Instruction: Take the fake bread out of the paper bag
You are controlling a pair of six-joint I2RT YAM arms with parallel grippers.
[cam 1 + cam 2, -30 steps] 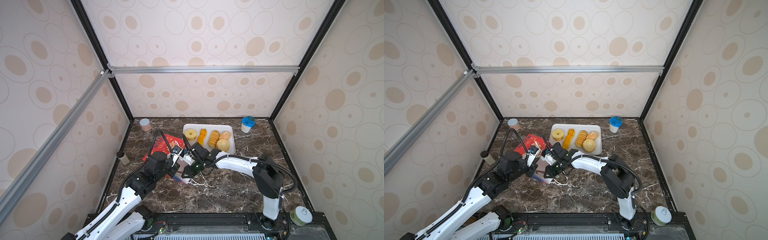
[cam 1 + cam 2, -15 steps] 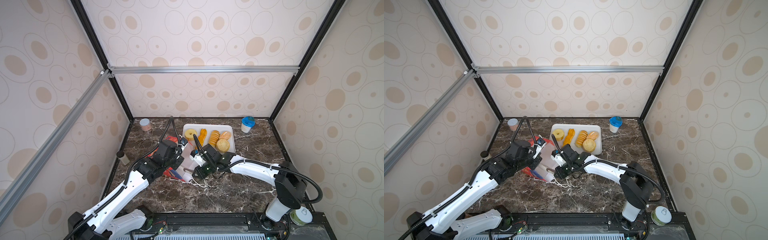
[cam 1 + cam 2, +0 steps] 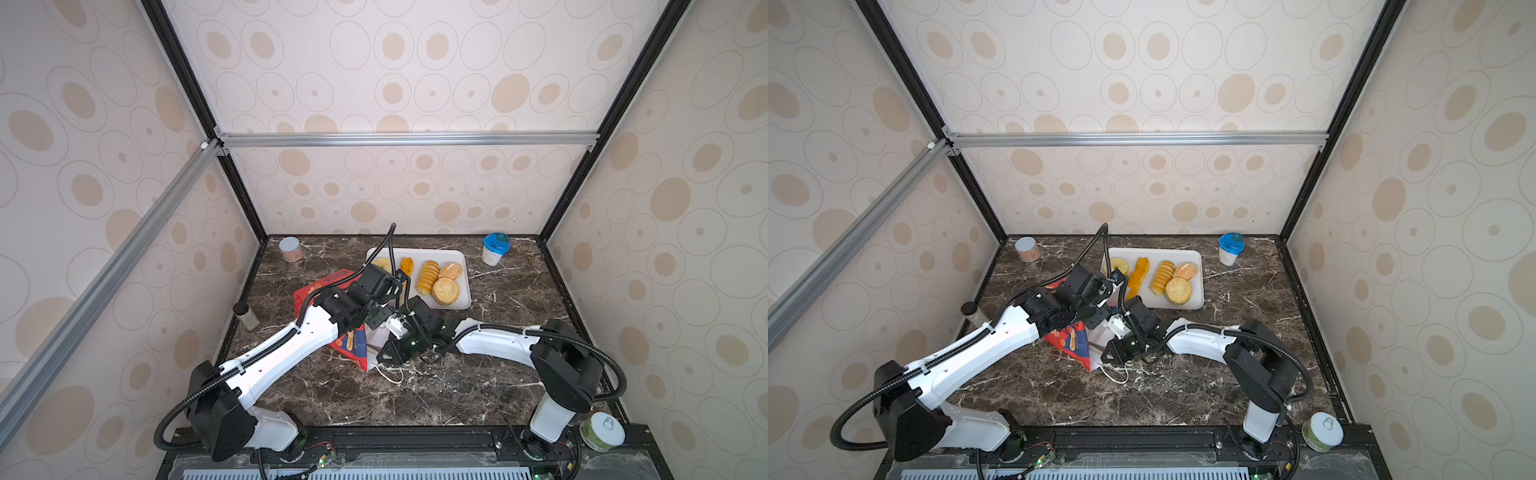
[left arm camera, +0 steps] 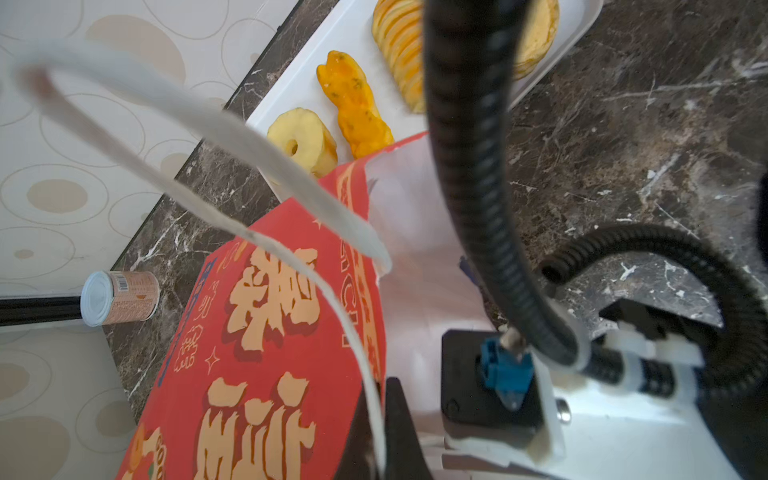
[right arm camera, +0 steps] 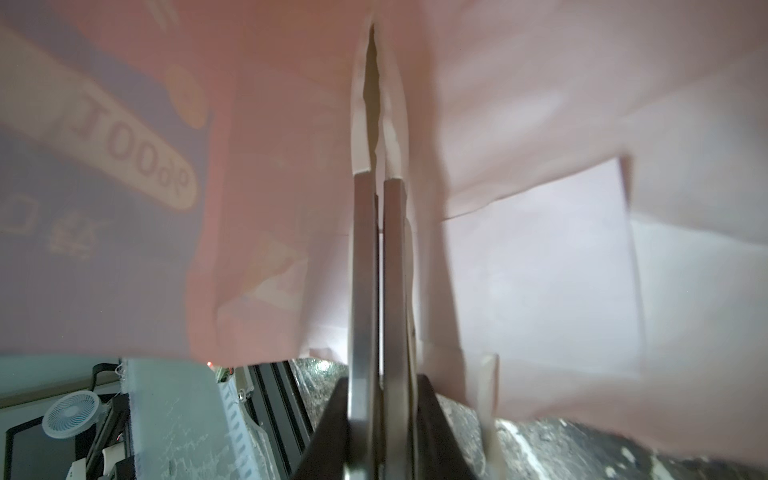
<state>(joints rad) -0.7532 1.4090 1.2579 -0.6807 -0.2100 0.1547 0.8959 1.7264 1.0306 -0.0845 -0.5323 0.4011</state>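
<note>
Pressed together, the left gripper [image 4: 376, 419] pinches the rim of the paper bag [image 4: 270, 332], right where a white cord handle [image 4: 199, 137] runs down between its black fingers. The right gripper [image 5: 378, 183] is closed too, its black fingers holding a pair of metal tongs that reach into the bag.

From my seat, both top views show the left arm [image 3: 291, 345] reaching diagonally from the front-left base to the table's middle, its wrist bent over the bag. The right arm [image 3: 494, 343] has its elbow out to the right and its forearm running low across the marble to the bag's mouth.

The bag sits tilted between the two wrists, and a second cord loop [image 3: 390, 374] trails on the table.

I count five pieces of fake bread [image 3: 1163, 276] on the white tray [image 3: 1152, 301] behind the bag: a ring [image 3: 1119, 264], an orange twisted stick [image 3: 1139, 270], a ridged loaf and two rounder ones.

Large cream Chinese characters [image 4: 270, 291] fill the red front; I cannot read them. "100%" [image 5: 137, 162] shows through the paper in the right wrist view. A can [image 4: 120, 297] by the wall carries a barcode.
</note>
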